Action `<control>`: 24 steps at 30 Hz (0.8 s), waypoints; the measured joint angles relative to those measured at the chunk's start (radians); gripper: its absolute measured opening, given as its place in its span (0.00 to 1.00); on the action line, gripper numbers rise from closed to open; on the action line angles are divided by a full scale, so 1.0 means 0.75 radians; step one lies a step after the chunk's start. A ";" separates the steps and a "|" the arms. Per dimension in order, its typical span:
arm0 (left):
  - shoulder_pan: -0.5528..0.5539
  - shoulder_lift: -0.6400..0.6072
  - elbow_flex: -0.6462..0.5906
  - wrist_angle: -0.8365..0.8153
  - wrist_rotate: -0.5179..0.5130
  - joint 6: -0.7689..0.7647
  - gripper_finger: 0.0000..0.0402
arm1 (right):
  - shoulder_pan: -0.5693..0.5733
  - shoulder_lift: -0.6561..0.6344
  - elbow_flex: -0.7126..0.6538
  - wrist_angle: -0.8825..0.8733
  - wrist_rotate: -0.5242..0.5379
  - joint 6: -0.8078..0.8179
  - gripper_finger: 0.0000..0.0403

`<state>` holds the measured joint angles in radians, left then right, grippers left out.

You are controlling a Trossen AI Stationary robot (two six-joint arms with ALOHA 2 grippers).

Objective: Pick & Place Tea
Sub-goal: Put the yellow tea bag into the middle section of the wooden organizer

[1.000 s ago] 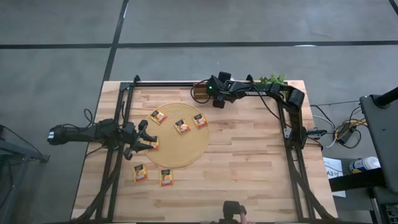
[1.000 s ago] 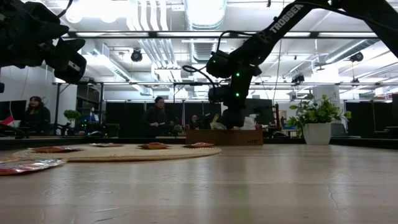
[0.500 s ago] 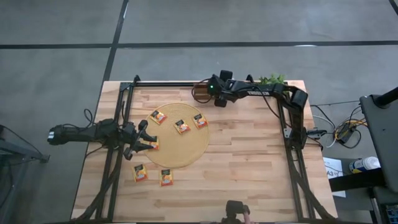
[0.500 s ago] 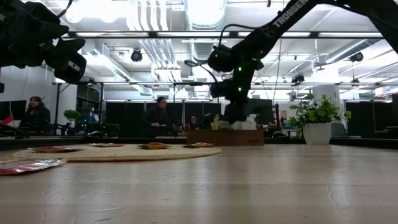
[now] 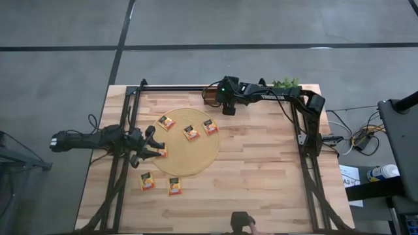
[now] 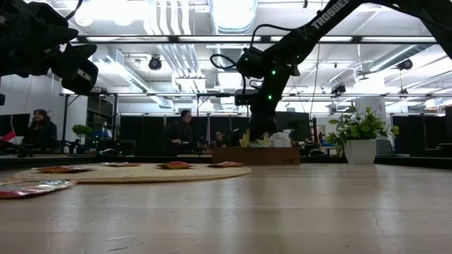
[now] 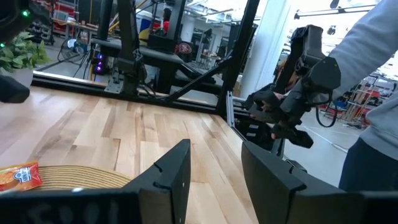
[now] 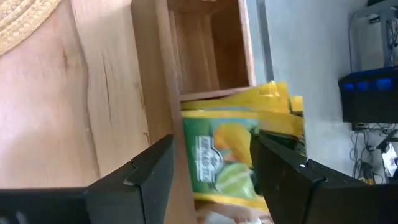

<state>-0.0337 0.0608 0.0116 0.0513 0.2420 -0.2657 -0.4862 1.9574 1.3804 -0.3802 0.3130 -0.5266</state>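
Orange tea sachets lie flat on the round tan mat point(image 5: 189, 147): three point(image 5: 166, 122) point(image 5: 191, 132) point(image 5: 210, 126) toward its far side and one point(image 5: 160, 151) at its left edge. Two more point(image 5: 147, 181) point(image 5: 174, 187) rest on the wood nearer the front. The wooden tray point(image 5: 210, 96) stands at the far edge with green-yellow sachets point(image 8: 217, 155) upright in one compartment. My right gripper point(image 8: 211, 168) hangs open over that compartment, slanting down, holding nothing. My left gripper point(image 7: 214, 162) is open and level at the mat's left edge.
A potted plant point(image 5: 284, 83) stands at the far edge, right of the tray. One tray compartment point(image 8: 211, 43) is empty. Dark frame rails run along the table's left and right sides. A person's sleeve point(image 7: 373, 62) shows near the front edge. Bare wood lies right of the mat.
My right gripper has turned at the wrist over the tray, its fingers swinging a little toward the table's left. It stays open. The sachets and my left arm have kept still.
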 joint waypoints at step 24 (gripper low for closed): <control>0.000 0.000 0.000 0.000 0.000 0.000 0.34 | -0.016 0.036 0.010 0.093 0.070 -0.001 0.51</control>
<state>-0.0334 0.0605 0.0116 0.0513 0.2420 -0.2657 -0.4980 1.9842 1.3880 -0.3103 0.3656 -0.5276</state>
